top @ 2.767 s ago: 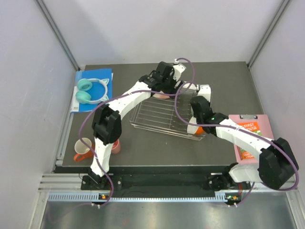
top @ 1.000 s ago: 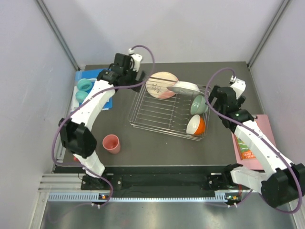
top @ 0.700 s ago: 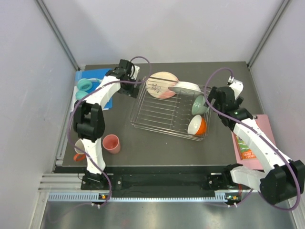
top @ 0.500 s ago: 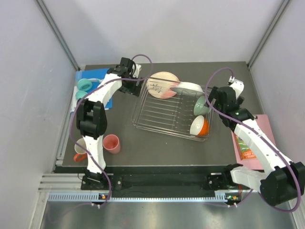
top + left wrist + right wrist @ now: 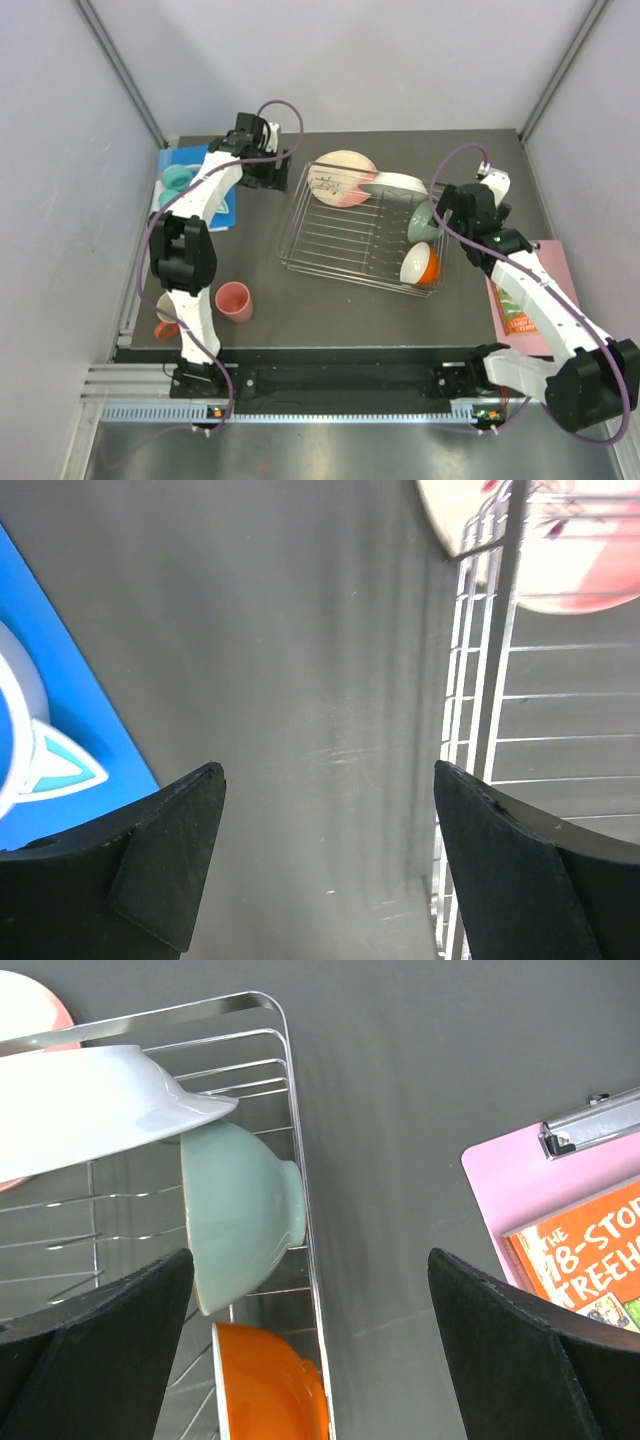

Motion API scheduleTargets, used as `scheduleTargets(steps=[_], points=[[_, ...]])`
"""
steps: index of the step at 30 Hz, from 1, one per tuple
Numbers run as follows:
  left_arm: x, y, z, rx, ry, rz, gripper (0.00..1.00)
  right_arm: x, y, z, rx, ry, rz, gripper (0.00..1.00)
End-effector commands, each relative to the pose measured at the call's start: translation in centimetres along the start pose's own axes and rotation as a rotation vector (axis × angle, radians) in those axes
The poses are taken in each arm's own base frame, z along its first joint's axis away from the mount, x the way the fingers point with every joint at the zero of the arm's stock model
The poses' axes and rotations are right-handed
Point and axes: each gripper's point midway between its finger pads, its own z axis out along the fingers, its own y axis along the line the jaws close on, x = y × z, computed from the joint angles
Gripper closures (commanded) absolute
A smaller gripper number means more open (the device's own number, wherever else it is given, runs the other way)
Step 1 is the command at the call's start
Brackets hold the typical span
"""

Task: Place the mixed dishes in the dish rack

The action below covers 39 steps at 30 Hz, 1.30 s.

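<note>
**Both tools spread and empty, four dishes racked, cup and mug out on the tabletop**

Your left tool (image 5: 328, 780) is spread wide, with nothing between the fingers (image 5: 165, 865) but bare dark tabletop (image 5: 300, 660). It hangs just off the left end of the dish rack (image 5: 335, 245), without touching the wire. The pink-and-cream plate (image 5: 590, 580) stands on edge just inside that end. On the tool's other side you can see the corner of the flat blue board (image 5: 85, 740), with the teal ring-shaped object (image 5: 177, 180) lying on it.

Your right tool (image 5: 310, 1260) is wide apart too and holds nothing. It hovers over the rack's right-hand rim. Below it the mint-green bowl (image 5: 240, 1210) lies on its side, foot towards the rim. The white plate (image 5: 90, 1110) leans over the bowl's edge, and the orange bowl (image 5: 265, 1390) sits tilted in the next slot, white inside showing from overhead. Out past the rim a pink clipboard (image 5: 520, 1190) carrying a booklet lies flat, apart from the rack.

The pink cup (image 5: 233, 300) stands upright at the front left of the tabletop, well apart from the rack. The orange mug (image 5: 165, 320) is near it, half hidden behind your left arm.
</note>
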Motion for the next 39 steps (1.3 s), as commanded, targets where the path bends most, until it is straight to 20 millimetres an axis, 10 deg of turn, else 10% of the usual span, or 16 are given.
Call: scheduleTargets(steps=[1, 7, 22, 24, 39], points=[[-4.2, -1.7, -3.8, 0.085, -0.160, -0.060, 0.10, -1.2, 0.2, -0.2, -0.019, -0.042, 0.010, 0.00], [-1.4, -6.0, -2.5, 0.315, -0.050, -0.099, 0.13, -1.5, 0.0, -0.3, -0.010, -0.041, -0.011, 0.01], [1.9, -6.5, 2.5, 0.321, 0.058, -0.080, 0.44, -2.6, -0.6, -0.6, 0.017, -0.066, -0.026, 0.00], [2.5, -6.4, 2.9, 0.323, 0.074, -0.079, 0.60, -2.7, -0.7, -0.6, 0.019, -0.068, -0.021, 0.00], [10.2, -10.3, 0.3, 0.322, 0.233, 0.148, 1.00, -2.6, -1.8, -0.9, 0.027, -0.072, 0.022, 0.00]])
